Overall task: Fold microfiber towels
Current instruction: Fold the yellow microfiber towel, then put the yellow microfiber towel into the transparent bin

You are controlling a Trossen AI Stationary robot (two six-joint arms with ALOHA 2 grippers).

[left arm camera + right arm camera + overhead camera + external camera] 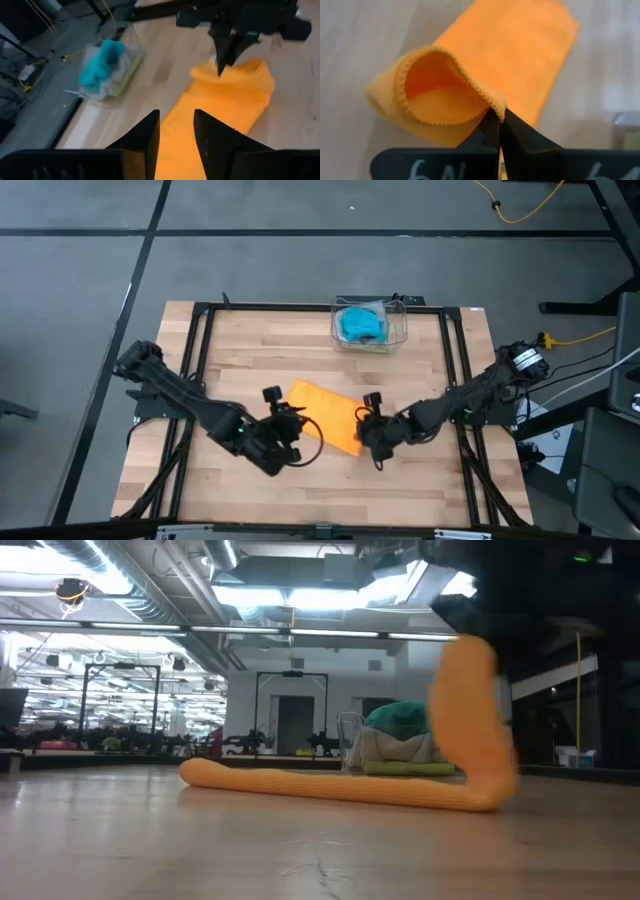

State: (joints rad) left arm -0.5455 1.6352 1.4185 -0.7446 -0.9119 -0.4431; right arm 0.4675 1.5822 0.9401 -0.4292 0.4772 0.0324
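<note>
Overhead, level and wrist views of a wooden table (230, 370) with both arms at work on one cloth. The orange towel (327, 416) lies only partly flat near the table's middle, between the two grippers. The right gripper (496, 131) has its fingers pinched together on one edge of the orange towel, at the end nearest that arm; the pinched edge is raised off the table, so that the cloth forms an open loop just ahead of the fingertips. In the level view the same end stands upright while the remainder lies along the tabletop.

The left gripper (176, 131) is at the opposite end of the orange towel, its fingers parted by a narrow gap with the cloth showing between and beyond them; they do not touch the cloth.

A clear plastic bin (398, 330) stands at the far edge of the table, well beyond both grippers. It holds a bunched teal towel (361, 325) on top, with a lime green towel (408, 768) and a pale grey cloth (385, 748) beneath it.
</note>
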